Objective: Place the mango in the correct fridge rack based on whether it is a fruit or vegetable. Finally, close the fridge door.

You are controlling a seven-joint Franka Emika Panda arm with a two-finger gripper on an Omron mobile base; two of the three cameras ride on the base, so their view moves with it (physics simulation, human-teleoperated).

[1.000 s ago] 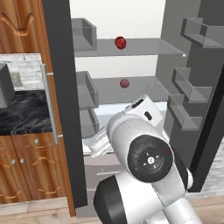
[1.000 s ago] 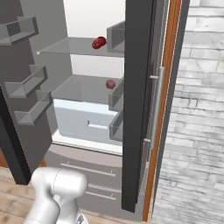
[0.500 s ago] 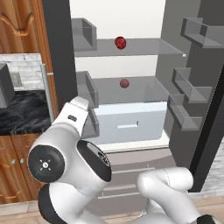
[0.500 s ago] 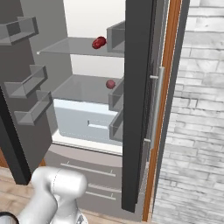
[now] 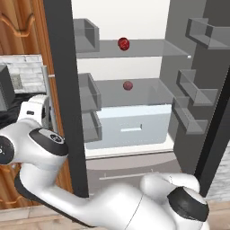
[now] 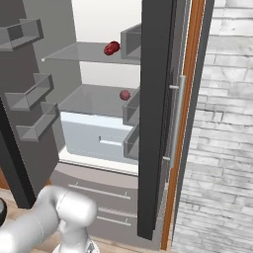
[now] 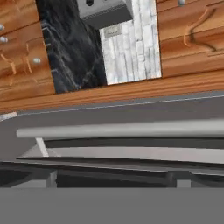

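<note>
Swinging arm (image 5: 40, 148): since a second ago I have brought it off the middle of the fridge opening and out to the left. It now bends round the outer side of the left door.
Fridge (image 5: 134, 161): both upper doors stand wide open, as they did a second ago. The shelves and the pale drawer inside have not moved.
Left door (image 5: 63, 90): I see it edge-on as a dark slab with bins on its inner face, and my arm is just beside it.
Door handle (image 7: 118, 129): this silver bar lies across the hand view, close in front of the camera, with the wood cabinets and dark desk top behind it.
Meaning for the task: I judge the placing done and the closing step begun, with this door lined up to be pushed or pulled first.
Hand: I cannot tell whether the fingers are spread or pressed together. I expect it holds nothing, since both fruits lie in the fridge.
Mango (image 5: 128, 85): I take the rounder red fruit on the middle shelf to be it, lying far back and unmoved.
Second red fruit (image 5: 123, 43): this darker, speckled one sits on the shelf above, well apart from the mango.
Writing: I can read no brand, label or lettering on the fridge or cabinets, nor on the grey microwave (image 7: 105, 11).
</note>
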